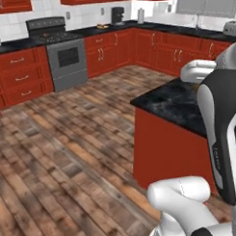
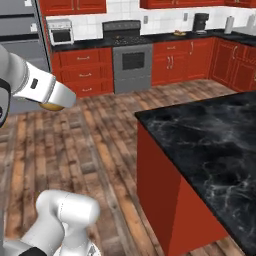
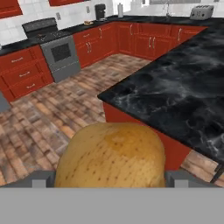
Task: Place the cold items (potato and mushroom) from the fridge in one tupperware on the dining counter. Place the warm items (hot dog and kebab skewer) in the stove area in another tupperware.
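Yellow-brown potato clamped between wide-spread jaws (black dining counter just beyond)

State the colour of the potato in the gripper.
Golden tan with small dark specks, clearest in the hand view: potato.

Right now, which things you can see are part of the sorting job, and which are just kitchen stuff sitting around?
Part of the job:
- potato, held in the gripper
- dining counter, black top, where the tupperware goes
- stove, the warm-items area

Just lying about:
- coffee machine
- toaster
- microwave
- paper towel roll
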